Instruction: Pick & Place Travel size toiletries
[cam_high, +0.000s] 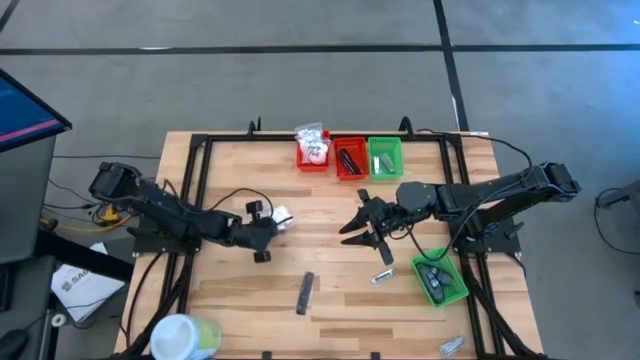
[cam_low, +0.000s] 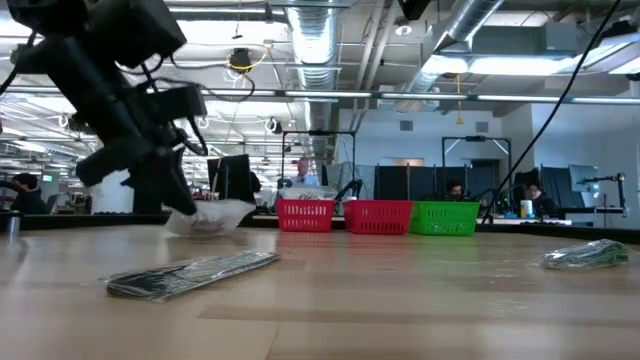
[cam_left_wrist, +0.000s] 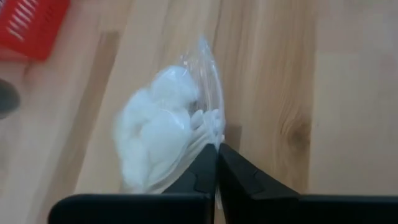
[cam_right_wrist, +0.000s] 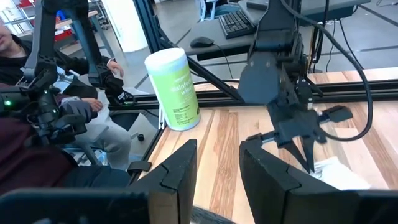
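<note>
High view: left tool (cam_high: 277, 222) sits mid-worktop, clamped on a white crinkly packet (cam_high: 283, 214). Right tool (cam_high: 362, 232) hovers near centre, part open, holding nothing. 3 bins at the far edge: red bin (cam_high: 313, 161) with packets, second red bin (cam_high: 350, 160) with dark sticks, green bin (cam_high: 385, 159). Dark stick (cam_high: 305, 292) lies loose near the front.
Low view: packet (cam_low: 210, 217) touches the wood, pinched at 1 edge, probably for lifting.
Left wrist view: fingers (cam_left_wrist: 202, 177) fully closed on thin clear film; soft white round pads inside the packet (cam_left_wrist: 165, 134).
Right wrist view: own jaws narrow-gapped, empty; green-white wipes tub (cam_right_wrist: 173, 88) upright at the worktop (cam_right_wrist: 217, 146) corner.
</note>
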